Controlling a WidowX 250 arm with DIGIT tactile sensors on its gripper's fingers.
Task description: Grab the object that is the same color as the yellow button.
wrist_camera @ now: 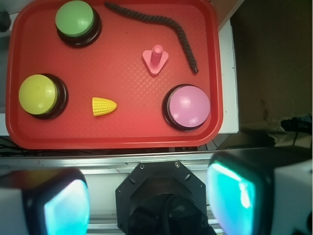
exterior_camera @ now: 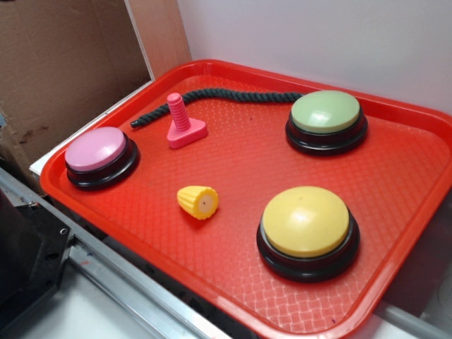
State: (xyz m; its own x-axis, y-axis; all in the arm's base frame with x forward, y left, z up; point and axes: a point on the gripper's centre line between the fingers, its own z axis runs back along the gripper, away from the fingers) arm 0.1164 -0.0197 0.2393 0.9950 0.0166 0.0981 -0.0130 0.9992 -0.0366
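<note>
Corn-cob stub on side, flat end toward yellow button; gripper spread wide, empty.

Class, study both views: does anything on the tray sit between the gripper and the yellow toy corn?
Nothing visible does. The gripper hangs open, high above the tray's near edge. The toy corn lies alone, with bare tray around it.

From the wrist view you see your gripper as two broad blocks, at about 7 and 5 o'clock in the picture. Each finger has a dark rounded rim around a glossy pad that shines teal-cyan, and pale grey-white housing shows on its outer side. Between them sits a black, roughly octagonal mount with small screws along its upper edge.
</note>
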